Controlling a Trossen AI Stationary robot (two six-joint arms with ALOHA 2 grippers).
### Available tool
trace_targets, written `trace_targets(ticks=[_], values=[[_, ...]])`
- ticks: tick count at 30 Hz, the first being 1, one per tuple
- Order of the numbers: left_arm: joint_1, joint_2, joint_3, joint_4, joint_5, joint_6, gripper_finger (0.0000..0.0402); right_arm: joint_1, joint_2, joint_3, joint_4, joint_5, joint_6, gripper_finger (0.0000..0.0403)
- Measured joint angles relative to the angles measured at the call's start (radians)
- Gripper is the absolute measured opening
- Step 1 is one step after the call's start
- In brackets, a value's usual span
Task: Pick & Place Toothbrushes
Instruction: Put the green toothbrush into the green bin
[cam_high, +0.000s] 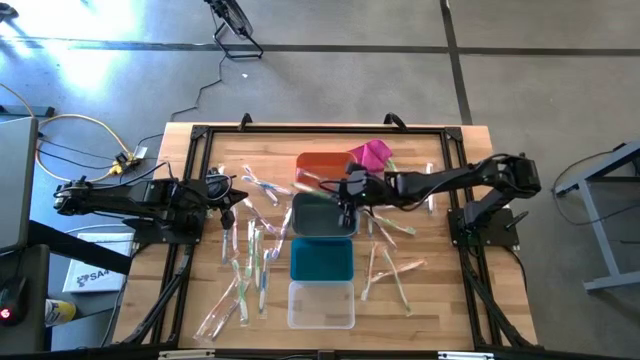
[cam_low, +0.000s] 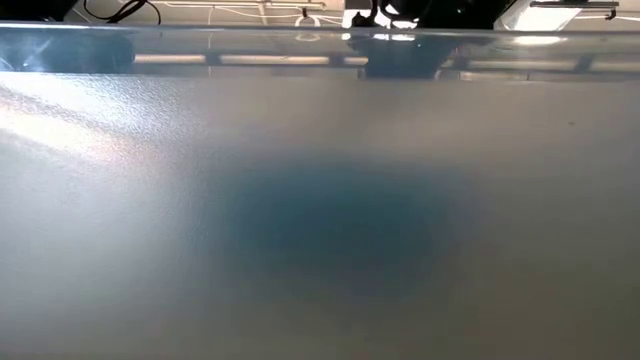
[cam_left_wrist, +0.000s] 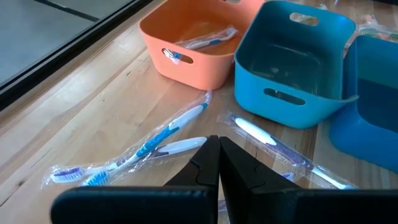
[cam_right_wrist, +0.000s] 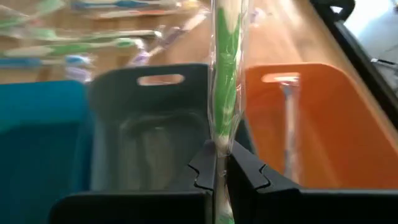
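Toothbrushes (cam_high: 250, 262) mostly lay loose on the table (cam_high: 440, 300); one, perhaps two, sat in the orange bin (cam_left_wrist: 186, 53). Right gripper (cam_right_wrist: 219, 163) pinched a green toothbrush (cam_right_wrist: 226, 68) above the bins; left gripper (cam_left_wrist: 214, 149) waited, closed, empty.

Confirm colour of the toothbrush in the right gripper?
Green toothbrush in a clear wrapper; right wrist view shows it best.

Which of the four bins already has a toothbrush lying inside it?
The orange bin, at the end of the row next to the grey bin. A wrapped toothbrush lies on its floor; the other bins look empty.
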Motion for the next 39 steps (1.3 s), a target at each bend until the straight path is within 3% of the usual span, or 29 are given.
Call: trace_targets(ticks=[7, 39], values=[[0.000, 0.000, 0.000, 0.000, 0.000, 0.000, 0.0006, 0.006, 0.003, 0.000, -0.026, -0.064, 0.035, 0.0009], [0.000, 0.000, 0.000, 0.000, 0.000, 0.000, 0.0006, 0.052, 0.105, -0.001, -0.060, -0.064, 0.073, 0.0009]])
